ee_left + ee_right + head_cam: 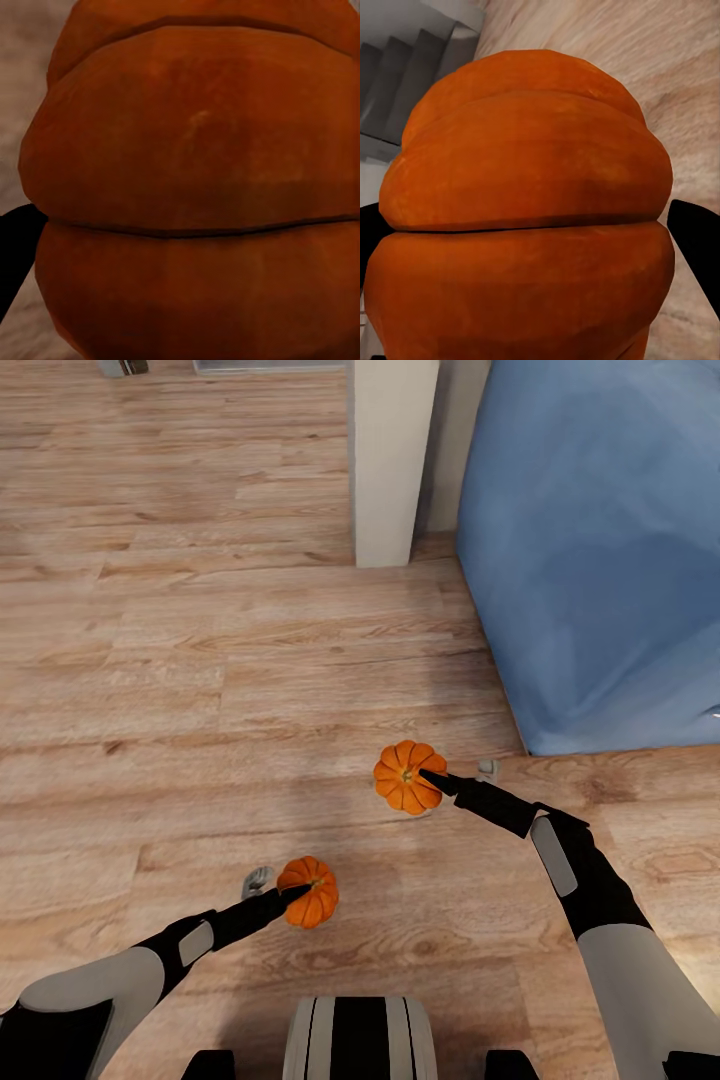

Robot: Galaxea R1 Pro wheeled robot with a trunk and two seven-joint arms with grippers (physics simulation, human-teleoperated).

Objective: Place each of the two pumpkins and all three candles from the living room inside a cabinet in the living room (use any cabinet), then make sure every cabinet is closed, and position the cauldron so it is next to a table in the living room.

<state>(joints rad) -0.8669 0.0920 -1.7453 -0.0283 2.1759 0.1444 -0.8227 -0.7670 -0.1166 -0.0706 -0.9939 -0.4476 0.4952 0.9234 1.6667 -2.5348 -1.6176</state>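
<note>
I hold two bright-orange ribbed pumpkins above the wood floor. My left gripper (287, 892) is shut on one pumpkin (309, 893), low and near my trunk. That pumpkin (195, 187) looms close in the left wrist view, with a black fingertip (15, 251) at its side. My right gripper (442, 777) is shut on the other pumpkin (405, 776), farther forward, its tan stem facing up. Up close in the right wrist view, this pumpkin (525, 225) sits between dark fingers (697, 244). The candles, cabinet and cauldron are out of view.
A large blue upholstered piece (600, 550) fills the right side, its lower edge close to my right arm. A white pillar (392, 460) stands ahead beside it. Wood floor (170, 640) stretches left and forward. Grey steps (405, 67) show behind the right pumpkin.
</note>
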